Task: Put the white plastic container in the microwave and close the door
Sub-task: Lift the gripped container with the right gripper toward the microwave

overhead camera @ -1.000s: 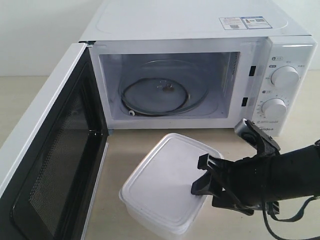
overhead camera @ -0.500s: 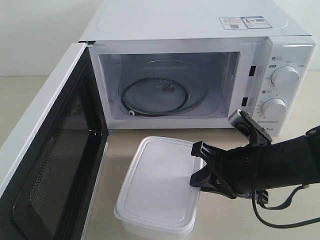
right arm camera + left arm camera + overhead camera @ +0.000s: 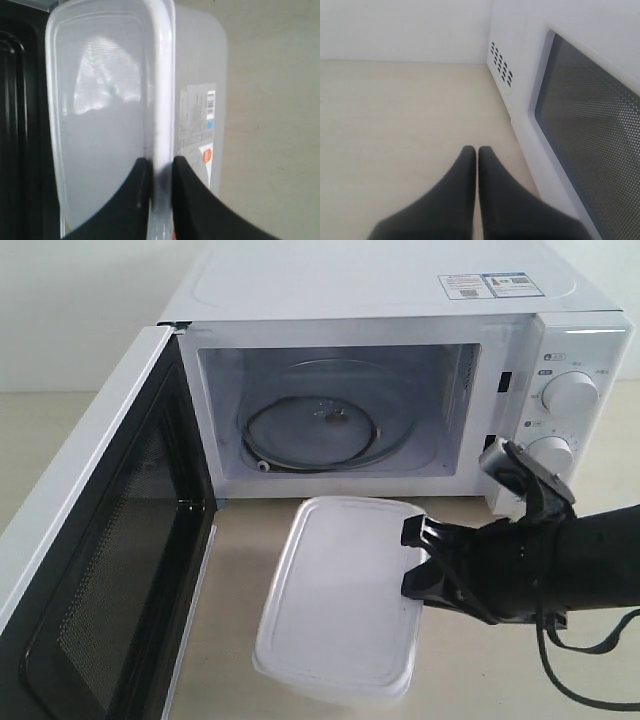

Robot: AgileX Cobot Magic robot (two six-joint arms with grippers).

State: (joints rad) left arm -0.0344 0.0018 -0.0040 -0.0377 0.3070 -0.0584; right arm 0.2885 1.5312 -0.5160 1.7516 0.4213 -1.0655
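The white plastic container (image 3: 340, 600) hangs above the table in front of the microwave (image 3: 400, 360), its near end dipping a little. My right gripper (image 3: 420, 565) is shut on its right rim; the wrist view shows the fingers pinching the lid edge of the container (image 3: 100, 115), with the gripper (image 3: 161, 165) beside the side label. The door (image 3: 110, 570) stands wide open on the left, and the cavity with its glass turntable (image 3: 320, 425) holds nothing else. My left gripper (image 3: 477, 152) is shut with nothing in it, outside the door (image 3: 590, 135) next to its mesh window.
Two round dials (image 3: 570, 395) sit on the microwave's right panel, just behind my right arm. Pale tabletop (image 3: 470, 680) lies under and right of the container. A vent grille (image 3: 501, 67) shows on the microwave's side in the left wrist view.
The right gripper closed on the container's rim and lifted it, carrying it slightly right and toward the microwave opening. The container's far end rose. The left gripper was already shut and has not moved.
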